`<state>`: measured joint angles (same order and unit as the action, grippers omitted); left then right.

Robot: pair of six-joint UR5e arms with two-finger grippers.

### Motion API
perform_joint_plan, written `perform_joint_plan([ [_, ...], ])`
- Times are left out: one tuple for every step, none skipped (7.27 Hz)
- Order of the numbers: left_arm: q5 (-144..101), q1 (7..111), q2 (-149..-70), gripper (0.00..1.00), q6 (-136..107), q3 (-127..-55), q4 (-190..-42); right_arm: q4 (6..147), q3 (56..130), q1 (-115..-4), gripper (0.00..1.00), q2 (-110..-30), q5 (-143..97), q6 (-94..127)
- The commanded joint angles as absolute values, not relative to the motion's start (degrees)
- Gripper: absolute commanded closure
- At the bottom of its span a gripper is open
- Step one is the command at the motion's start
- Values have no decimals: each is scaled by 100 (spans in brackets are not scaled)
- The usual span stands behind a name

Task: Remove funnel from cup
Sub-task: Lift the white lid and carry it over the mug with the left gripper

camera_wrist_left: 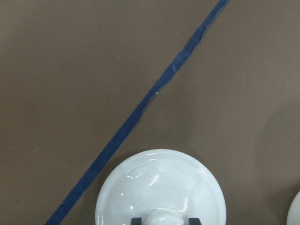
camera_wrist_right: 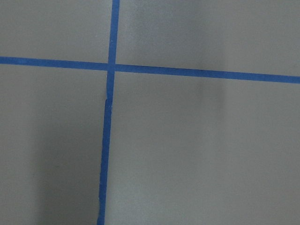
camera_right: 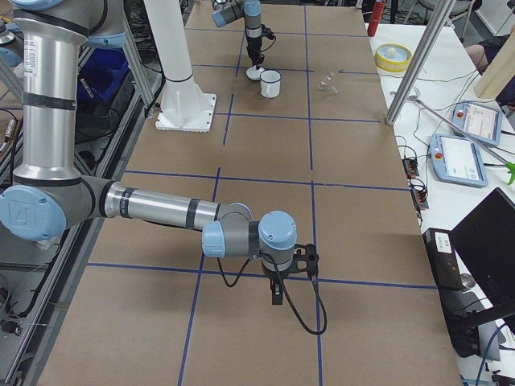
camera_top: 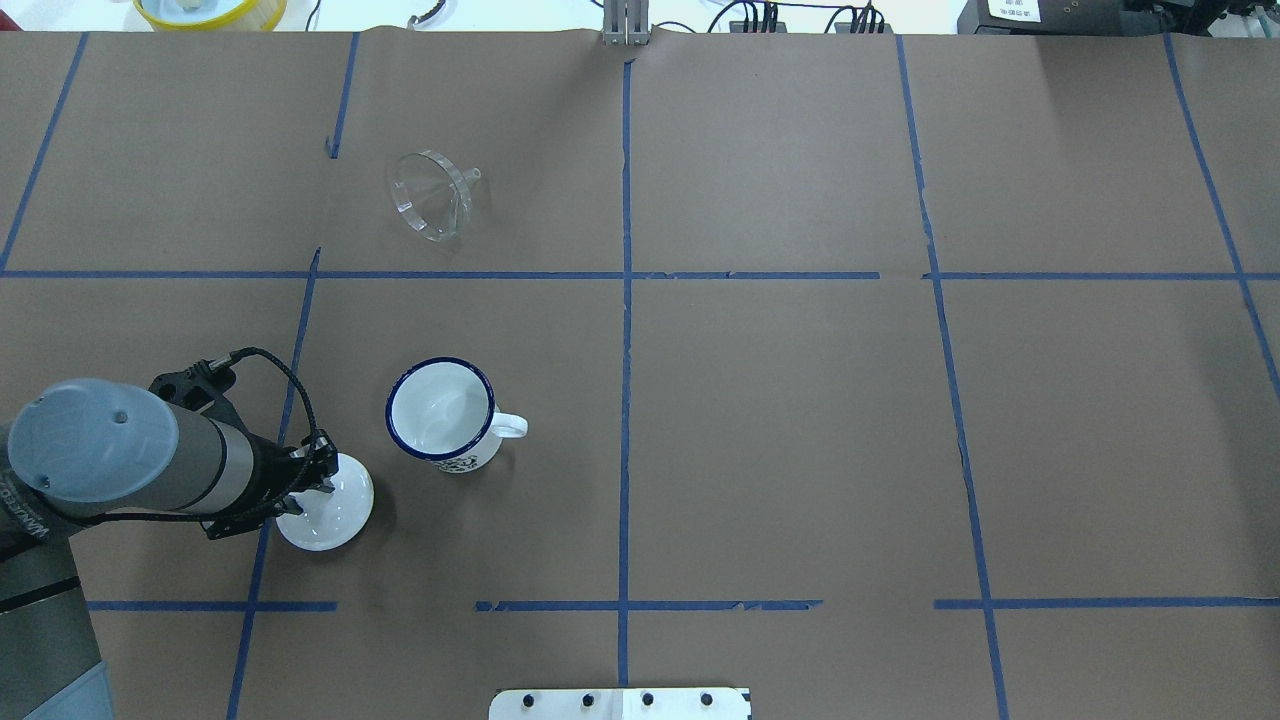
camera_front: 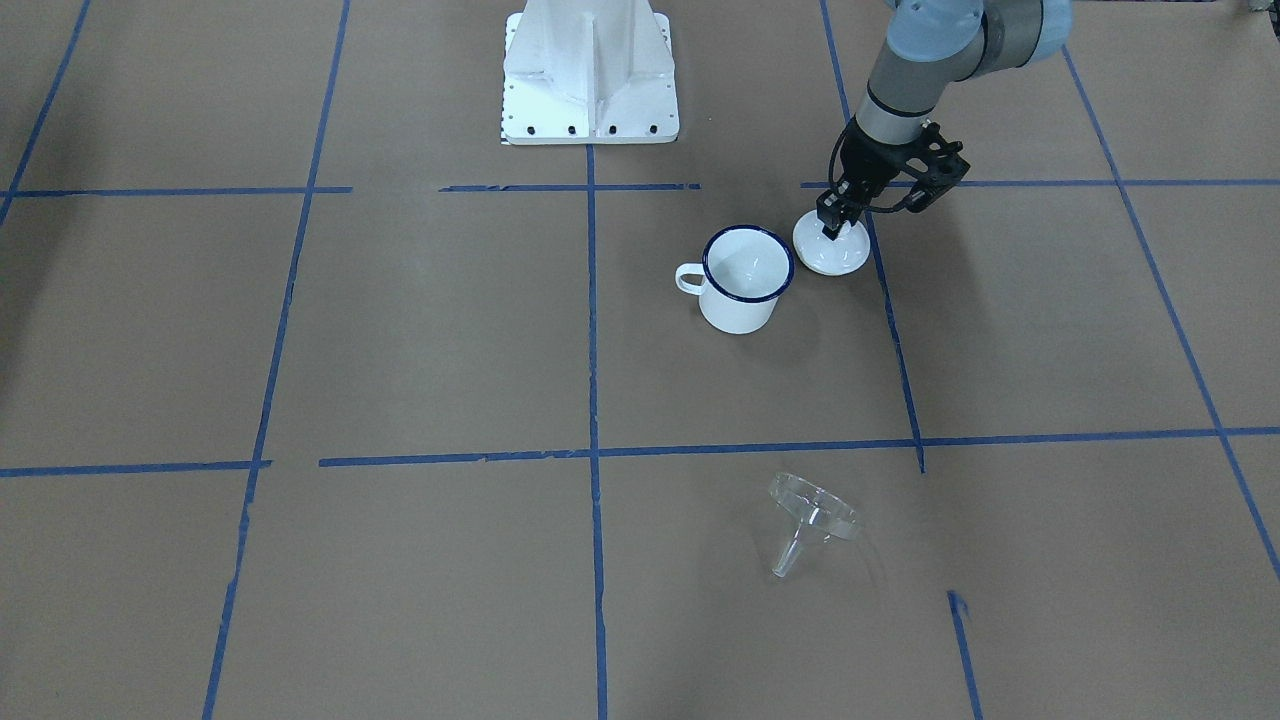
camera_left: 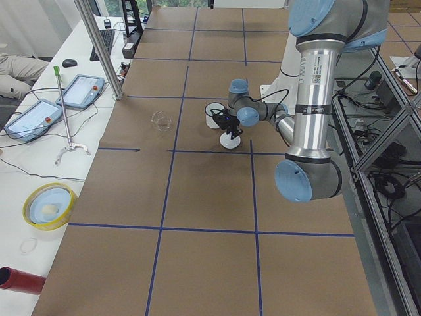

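Brown paper-covered table [camera_top: 800,450], blue tape grid [camera_top: 626,400] — white side bench [camera_left: 16,191], teach pendants [camera_left: 79,91].

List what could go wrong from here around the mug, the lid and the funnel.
1. The left gripper is closed on the knob of the lid, which sits close beside the mug. A sideways move could knock the mug.
2. The funnel lies on its side on the table, already out of the mug. It is clear and hard to see, so a passing arm might hit it and set it rolling.

Funnel [camera_top: 431,196] sideways, well apart from upright cup [camera_top: 441,415]
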<state>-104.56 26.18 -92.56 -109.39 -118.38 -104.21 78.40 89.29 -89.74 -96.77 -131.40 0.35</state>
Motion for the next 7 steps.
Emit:
perform_joint_plan([
  [-10459, 2715, -9037, 100, -10751, -12938, -9333, 7840, 8930, -8974, 0, -9677, -13131, 35],
  [-10468, 2986, -8992, 100, -10610, -13503, -8725, 7840, 8930, -8974, 0, -9677, -13140, 35],
  [-10503, 3197, -9339, 100, -10608, -13526, -8493, 7840, 8930, -8974, 0, -9677, -13140, 35],
  [-10520, 3225, -10030, 100, -10661, -13361, -8003, 7840, 8930, -8974, 0, -9677, -13140, 35],
  [-10538, 3226, -11151, 100, -10670, -12829, -7224, 7840, 8930, -8974, 0, -9677, -13140, 35],
  [-10642, 3199, -11649, 100, -10713, -12293, -7085, 7840, 8930, -8974, 0, -9677, -13140, 35],
  [-10791, 3191, -11828, 100, -10766, -12035, -7101, 7840, 8930, -8974, 0, -9677, -13140, 35],
])
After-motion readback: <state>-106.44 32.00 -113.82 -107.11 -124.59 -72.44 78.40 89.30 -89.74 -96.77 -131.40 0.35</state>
